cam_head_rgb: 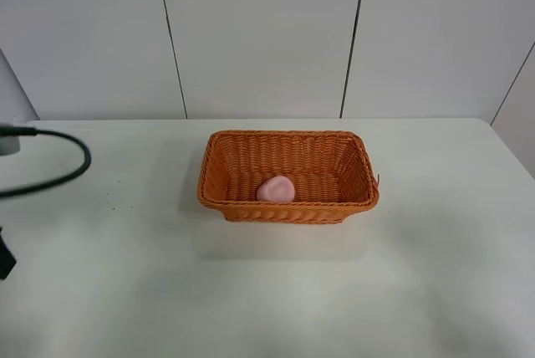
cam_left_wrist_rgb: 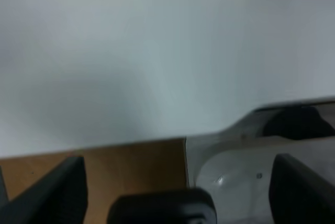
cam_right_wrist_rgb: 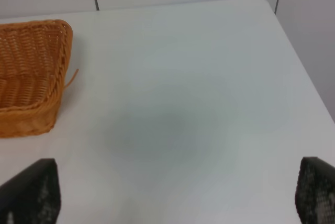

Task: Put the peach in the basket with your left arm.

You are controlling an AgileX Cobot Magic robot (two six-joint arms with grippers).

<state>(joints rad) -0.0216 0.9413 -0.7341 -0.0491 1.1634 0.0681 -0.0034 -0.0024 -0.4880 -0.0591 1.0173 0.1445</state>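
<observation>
The peach (cam_head_rgb: 276, 189) is seen lying inside the basket (cam_head_rgb: 288, 142), on its floor toward the near wall. The basket is set on the white bench (cam_head_rgb: 267, 291), nearer the far edge, about midway between the side edges. The left gripper (cam_left_wrist_rgb: 178, 203) is held over the bench's edge, jaws parted and empty. The right gripper (cam_right_wrist_rgb: 178, 203) is likewise spread wide, nothing held, beside the basket's end.
</observation>
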